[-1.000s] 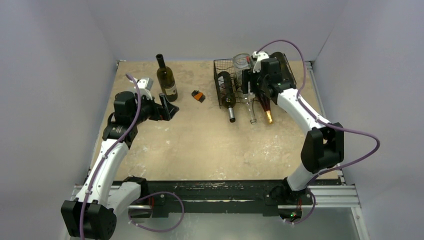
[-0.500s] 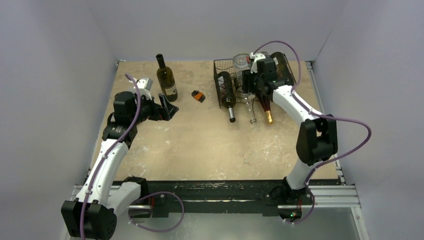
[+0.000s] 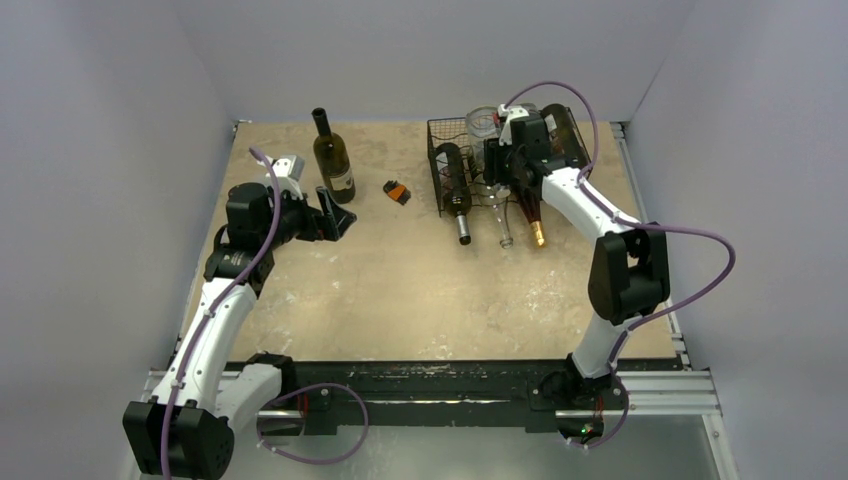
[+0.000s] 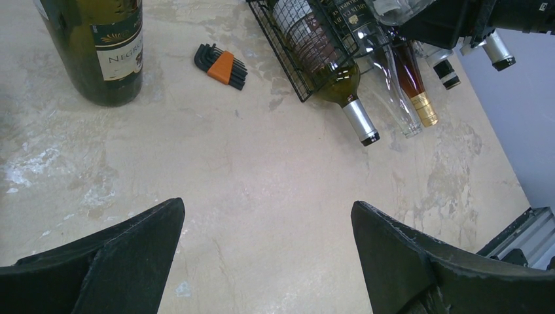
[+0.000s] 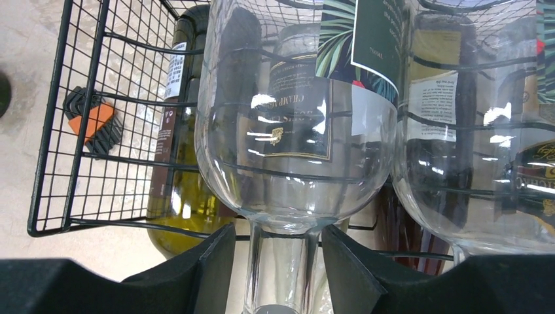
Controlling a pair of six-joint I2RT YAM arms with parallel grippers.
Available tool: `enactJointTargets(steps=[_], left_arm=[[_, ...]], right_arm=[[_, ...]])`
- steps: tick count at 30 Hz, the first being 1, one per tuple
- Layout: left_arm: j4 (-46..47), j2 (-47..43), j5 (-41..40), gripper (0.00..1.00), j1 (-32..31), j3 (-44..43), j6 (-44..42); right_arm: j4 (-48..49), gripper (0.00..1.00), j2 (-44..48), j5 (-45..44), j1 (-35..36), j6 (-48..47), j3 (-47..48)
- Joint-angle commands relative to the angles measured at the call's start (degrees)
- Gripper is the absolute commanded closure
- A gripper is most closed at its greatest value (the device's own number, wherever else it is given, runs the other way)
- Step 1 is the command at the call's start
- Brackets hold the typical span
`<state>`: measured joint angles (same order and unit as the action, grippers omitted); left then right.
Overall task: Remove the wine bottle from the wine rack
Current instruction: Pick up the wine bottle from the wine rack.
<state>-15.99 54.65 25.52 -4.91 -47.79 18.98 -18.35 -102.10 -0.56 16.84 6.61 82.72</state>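
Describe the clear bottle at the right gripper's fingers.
The clear glass bottle looks empty; a leaf-print label shows through it. It lies on its side in the black wire rack among other bottles, neck toward the right wrist camera. The right gripper straddles the neck below the shoulder; contact is unclear.

Light was soft and even, shadows faint on the bench; white glare flecked the clear bottle.
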Motion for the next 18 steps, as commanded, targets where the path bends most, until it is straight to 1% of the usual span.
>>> enactJointTargets(steps=[1, 5, 10, 12, 16, 18], left_arm=[[0.58, -0.49, 0.85, 0.00, 0.59, -2.66, 0.36], [0.58, -0.47, 0.86, 0.00, 0.66, -2.66, 0.35], [0.69, -0.42, 1.10, 0.00, 0.85, -2.81, 0.44], [0.69, -0.42, 1.05, 0.00, 0.84, -2.75, 0.52], [0.61, -0.51, 1.04, 0.00, 0.93, -2.71, 0.45], [0.61, -0.50, 1.09, 0.00, 0.87, -2.74, 0.44]], right_arm=[[2.09, 0.46, -0.79, -0.06, 0.21, 1.71, 2.96], [1.95, 0.48, -1.58, -0.06, 0.21, 1.85, 3.33], [2.11, 0.52, -1.52, 0.03, 0.19, 2.09, 2.94], [2.22, 0.57, -1.51, -0.11, 0.21, 2.22, 2.76], [2.75, 0.72, -0.90, 0.11, 0.21, 2.40, 2.25], [2.99, 0.81, -0.31, 0.45, 0.21, 2.40, 2.10]])
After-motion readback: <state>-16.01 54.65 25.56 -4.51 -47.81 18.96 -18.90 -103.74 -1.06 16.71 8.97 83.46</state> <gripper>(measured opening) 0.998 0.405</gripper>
